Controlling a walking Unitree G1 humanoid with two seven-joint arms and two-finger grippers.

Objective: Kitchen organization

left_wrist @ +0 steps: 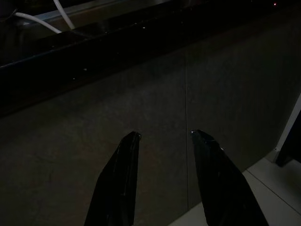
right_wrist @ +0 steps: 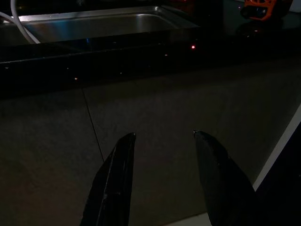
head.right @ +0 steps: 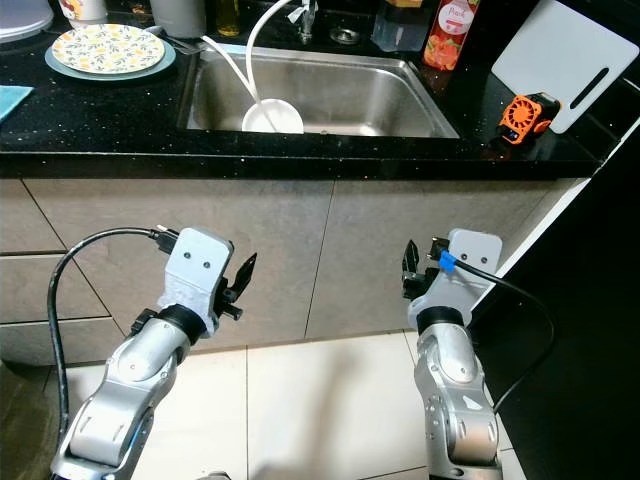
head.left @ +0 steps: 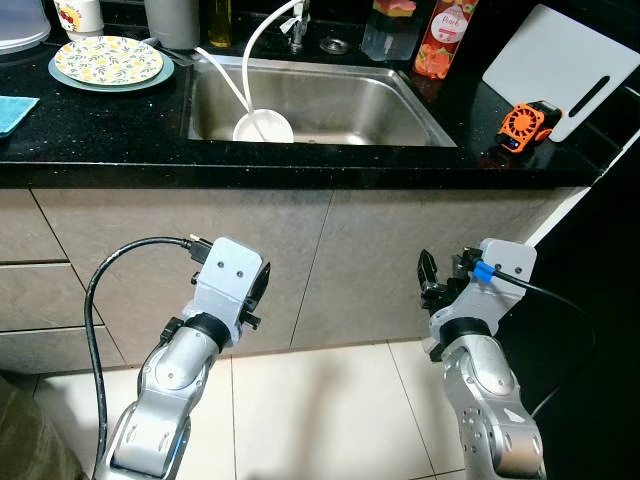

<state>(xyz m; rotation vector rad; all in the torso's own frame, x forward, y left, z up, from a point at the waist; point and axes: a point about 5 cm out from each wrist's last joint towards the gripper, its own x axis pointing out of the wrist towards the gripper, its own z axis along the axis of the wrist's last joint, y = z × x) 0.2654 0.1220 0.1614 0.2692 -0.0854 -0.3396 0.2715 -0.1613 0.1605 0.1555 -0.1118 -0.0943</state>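
A steel sink is set in the black counter ahead of me, with a white bowl lying on its floor. A flowered plate rests on the counter left of the sink. Both arms are held in front of the beige cabinet doors, with the grippers at about the height of the counter top. My left gripper is open and empty, pointing at the cabinet face. My right gripper is also open and empty, aimed at the cabinet below the sink.
A white cutting board and a small orange gadget sit at the counter's right end. Bottles and a faucet stand behind the sink. A blue cloth lies far left. Pale floor tiles lie below.
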